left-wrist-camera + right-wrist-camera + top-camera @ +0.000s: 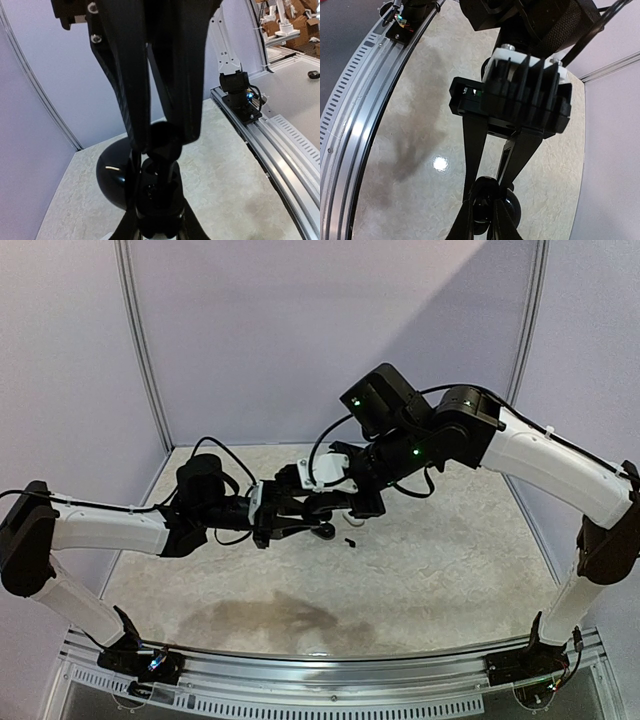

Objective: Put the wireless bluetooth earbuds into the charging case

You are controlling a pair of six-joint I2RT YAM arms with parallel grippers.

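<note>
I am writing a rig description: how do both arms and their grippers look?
The left arm and right arm have white shells, black joints and black cables; green lights glow on the right one. The left gripper and right gripper have long, thin black fingers.

My left pincer (159, 145) and right pincer (484, 197) stand tip to tip around the black round case (111, 175), so neither has room straight ahead. Beneath them a small black earbud (350, 540) lies just beside the tips. The surface (460, 570) farther out to either side is open.
</note>
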